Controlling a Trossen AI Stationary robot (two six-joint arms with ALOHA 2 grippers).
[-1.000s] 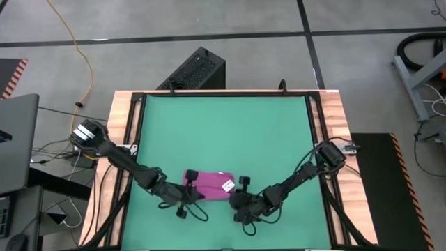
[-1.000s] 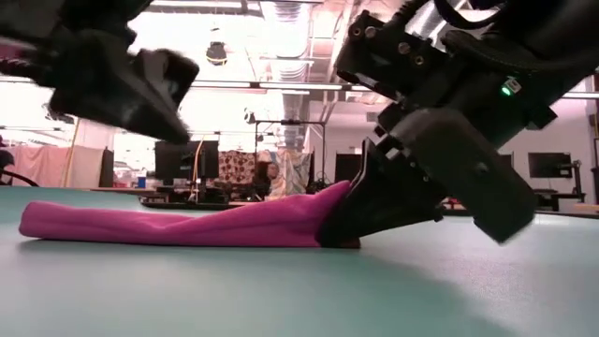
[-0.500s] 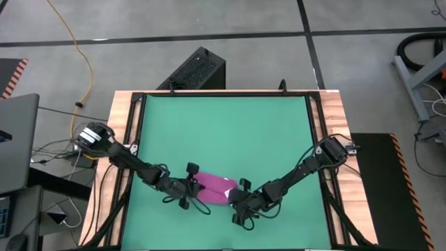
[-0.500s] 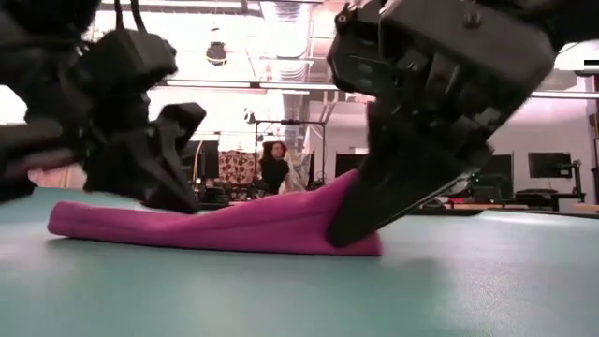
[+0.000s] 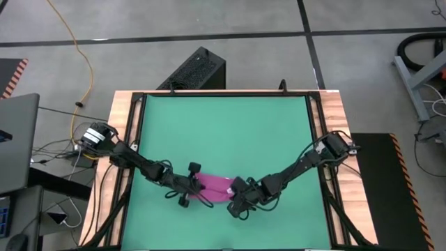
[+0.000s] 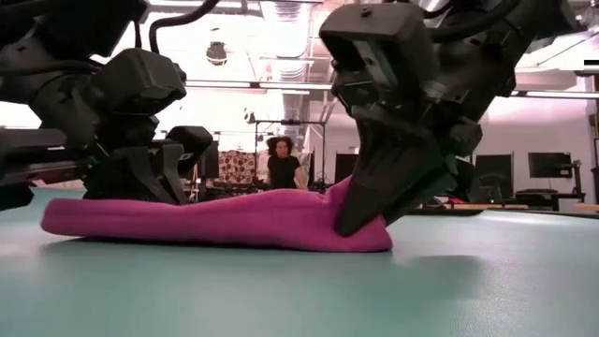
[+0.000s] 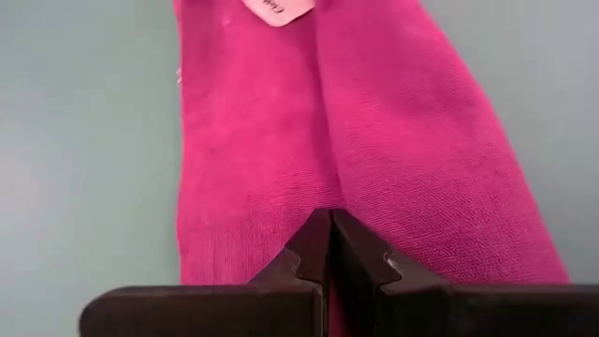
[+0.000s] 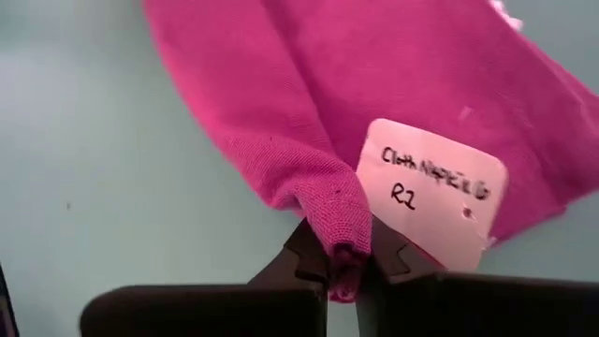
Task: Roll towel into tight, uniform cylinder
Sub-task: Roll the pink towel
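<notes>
Looking down from the high view, you had the towel (image 5: 217,187) bunched into a narrow magenta strip on the green mat (image 5: 230,132), near the table's front edge, between both arms. Your left gripper (image 5: 189,195) sat at the towel's left end; in its wrist view the fingertips (image 7: 309,251) were clenched together with the cloth (image 7: 356,159) lying just ahead of them. Your right gripper (image 5: 239,200) sat at the right end, its fingers (image 8: 309,255) grasping a raised fold of the fabric (image 8: 309,122) beside the white tag (image 8: 432,187). In the low view the towel (image 6: 215,217) lay flat and long on the mat, lifted slightly at the right gripper (image 6: 360,220). A person (image 6: 283,167) stood far behind the table.
</notes>
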